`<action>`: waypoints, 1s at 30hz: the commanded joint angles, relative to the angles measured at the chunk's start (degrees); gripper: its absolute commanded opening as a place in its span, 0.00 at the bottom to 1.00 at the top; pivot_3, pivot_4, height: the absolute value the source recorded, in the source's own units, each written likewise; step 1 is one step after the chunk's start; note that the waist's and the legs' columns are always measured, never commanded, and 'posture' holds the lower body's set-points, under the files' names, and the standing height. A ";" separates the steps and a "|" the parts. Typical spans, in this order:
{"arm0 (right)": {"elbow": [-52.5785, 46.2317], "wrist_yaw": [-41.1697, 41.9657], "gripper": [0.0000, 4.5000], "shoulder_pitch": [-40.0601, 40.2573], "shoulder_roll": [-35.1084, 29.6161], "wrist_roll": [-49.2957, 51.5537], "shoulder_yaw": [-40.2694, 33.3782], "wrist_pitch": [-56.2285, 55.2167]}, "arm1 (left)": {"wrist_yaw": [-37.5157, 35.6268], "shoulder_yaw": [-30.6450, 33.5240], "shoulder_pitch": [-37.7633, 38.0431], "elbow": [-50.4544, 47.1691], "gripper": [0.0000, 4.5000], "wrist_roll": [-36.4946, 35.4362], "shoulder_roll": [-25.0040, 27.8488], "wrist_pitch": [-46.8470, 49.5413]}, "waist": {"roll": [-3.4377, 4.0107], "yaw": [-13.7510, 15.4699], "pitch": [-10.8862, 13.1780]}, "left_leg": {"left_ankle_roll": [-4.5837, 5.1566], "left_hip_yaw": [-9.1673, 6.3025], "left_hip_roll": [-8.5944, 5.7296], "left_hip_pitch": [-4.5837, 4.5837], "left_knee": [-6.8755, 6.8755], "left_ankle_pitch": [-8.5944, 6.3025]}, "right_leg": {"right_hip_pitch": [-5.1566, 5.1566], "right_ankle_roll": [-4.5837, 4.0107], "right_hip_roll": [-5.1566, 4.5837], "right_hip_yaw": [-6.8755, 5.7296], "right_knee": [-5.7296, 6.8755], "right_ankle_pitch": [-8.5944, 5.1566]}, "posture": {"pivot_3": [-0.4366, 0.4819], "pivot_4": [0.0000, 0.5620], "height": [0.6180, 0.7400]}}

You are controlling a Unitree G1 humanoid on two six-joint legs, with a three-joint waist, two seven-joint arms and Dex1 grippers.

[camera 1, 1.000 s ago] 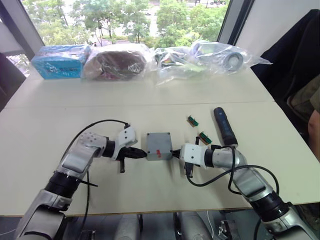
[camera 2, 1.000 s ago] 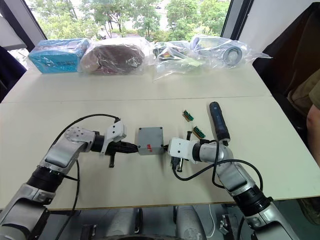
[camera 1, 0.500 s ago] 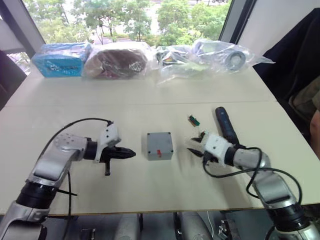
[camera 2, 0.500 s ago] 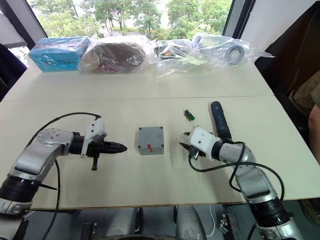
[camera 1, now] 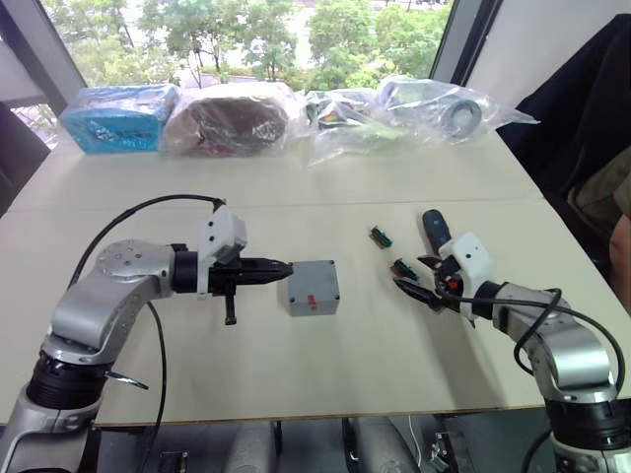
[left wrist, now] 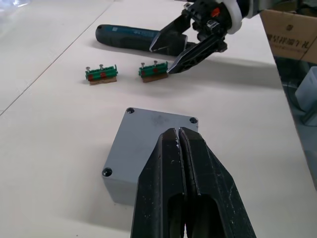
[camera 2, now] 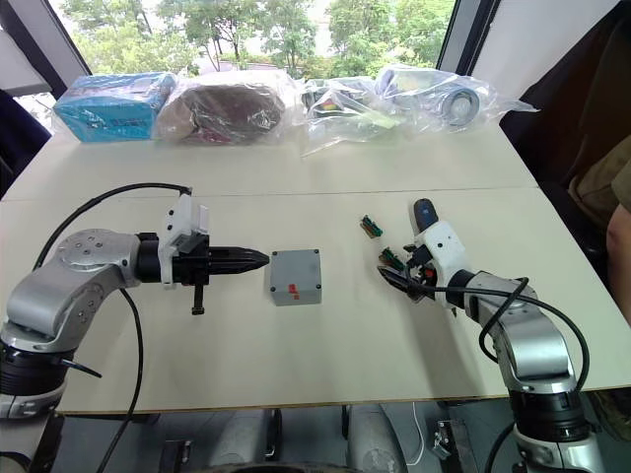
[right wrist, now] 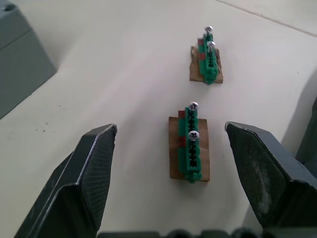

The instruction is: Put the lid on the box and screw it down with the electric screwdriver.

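The small square grey metal box [camera 1: 314,287] sits near the middle of the pale desk [camera 1: 296,384] with its flat grey lid [left wrist: 156,130], marked by a small red patch, already lying on top, dark screw points showing at three of its corners in the left wrist view; whether those are seated screws or bare holes I cannot tell; the dark blue-black pen-shaped electric screwdriver [left wrist: 129,37] lies flat on the desk well to the right of the box, its long axis running away from the robot toward the window, and it is just beyond the right end effector [camera 1: 417,275], so the right arm is plainly the nearer one for picking it up; that right end effector has its two black fingers spread wide, and between them lies the nearer of two small green terminal strips with silver screw heads on brown card [right wrist: 189,145], the second strip [right wrist: 207,60] lying a little further out from the box's side; the left end effector [camera 1: 280,267] points at the box's left face from just beside it, fingers pressed together with nothing between them, apparently not touching the grey wall; as a judgement, the coming move turns on the right fingers closing on the nearer strip between them; bare desk lies open all round the box, the bagged clutter [camera 1: 394,108] being far back.
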 commanded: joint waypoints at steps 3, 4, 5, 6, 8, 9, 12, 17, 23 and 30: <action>1.15 -1.88 0.80 -2.56 0.63 2.42 -0.32 2.23 | 0.49 0.02 -0.91 -0.88 0.00 -0.45 0.87 -0.78 | 0.00 0.03 0.00 | 0.00 0.01 -0.01 -0.01 0.00 0.00 | -0.01 0.00 0.00 0.00 0.00 0.00 | 0.48 0.27 1.00; 1.69 -2.11 0.80 -2.92 0.48 2.34 -0.11 2.22 | 0.60 0.04 -0.85 -0.99 0.00 -0.59 0.90 -0.70 | 0.00 0.03 0.00 | 0.00 0.01 -0.01 -0.02 0.00 0.00 | -0.01 0.00 0.00 0.00 0.00 0.00 | 0.48 0.27 1.00; 2.12 -2.22 0.80 -3.14 0.32 2.36 0.04 2.17 | 0.71 0.04 -0.78 -1.08 0.00 -0.68 0.96 -0.73 | 0.00 0.03 0.00 | 0.00 0.01 -0.01 -0.02 0.00 0.00 | -0.01 0.01 0.00 0.01 0.00 0.00 | 0.48 0.27 1.00; 2.50 -2.42 0.80 -3.30 0.04 2.10 0.35 1.89 | 0.90 0.04 -0.78 -1.10 0.00 -0.74 0.98 -0.73 | 0.00 0.02 0.00 | 0.00 0.01 -0.01 -0.02 0.00 0.00 | -0.01 0.01 0.00 0.00 -0.01 0.00 | 0.48 0.27 1.00; 3.02 -2.61 0.80 -3.50 -0.33 1.88 0.75 1.32 | 1.18 -0.02 -0.77 -1.16 0.00 -0.76 0.98 -0.82 | 0.00 0.02 0.00 | 0.00 0.01 -0.01 -0.02 0.00 0.00 | -0.01 0.01 0.00 0.00 -0.01 0.00 | 0.48 0.27 1.00; 3.24 -2.71 0.80 -3.62 -0.40 1.91 0.85 1.25 | 1.30 -0.04 -0.78 -1.18 0.00 -0.76 0.96 -0.87 | 0.00 0.02 0.00 | 0.00 0.01 0.00 -0.02 0.00 0.00 | -0.02 0.01 0.00 0.00 -0.01 0.00 | 0.48 0.27 1.00; 3.78 -2.76 0.68 -3.69 -0.68 2.14 1.00 1.00 | 1.65 -0.04 -0.78 -1.46 0.00 -0.98 0.85 -0.75 | 0.00 0.01 0.00 | 0.00 0.01 0.00 -0.03 0.00 0.00 | -0.03 0.01 0.00 0.01 -0.01 0.00 | 0.48 0.27 1.00; 4.03 -2.94 0.28 -3.60 -0.87 2.48 0.72 0.92 | 1.86 -0.12 -0.71 -1.74 0.00 -1.19 0.94 -0.78 | 0.01 0.00 0.00 | 0.00 0.01 0.00 -0.03 0.00 0.00 | -0.03 0.01 0.00 0.01 -0.01 0.00 | 0.48 0.27 1.00; 3.34 -3.36 0.01 -3.52 -0.89 3.84 -1.00 1.86 | 1.88 -0.44 -0.99 -1.49 0.00 -1.22 0.85 -0.77 | 0.00 0.02 0.00 | 0.00 0.01 0.00 -0.03 0.00 0.00 | -0.03 0.02 0.00 0.01 -0.01 0.00 | 0.48 0.27 1.00; 2.90 -4.77 0.01 -3.94 -0.57 5.43 -1.69 3.56 | 1.82 -0.94 -1.54 -0.87 0.00 -0.96 0.62 -1.03 | 0.01 0.01 0.00 | 0.00 0.01 0.00 -0.04 0.00 0.00 | -0.03 0.02 0.00 0.01 0.00 0.00 | 0.48 0.27 1.00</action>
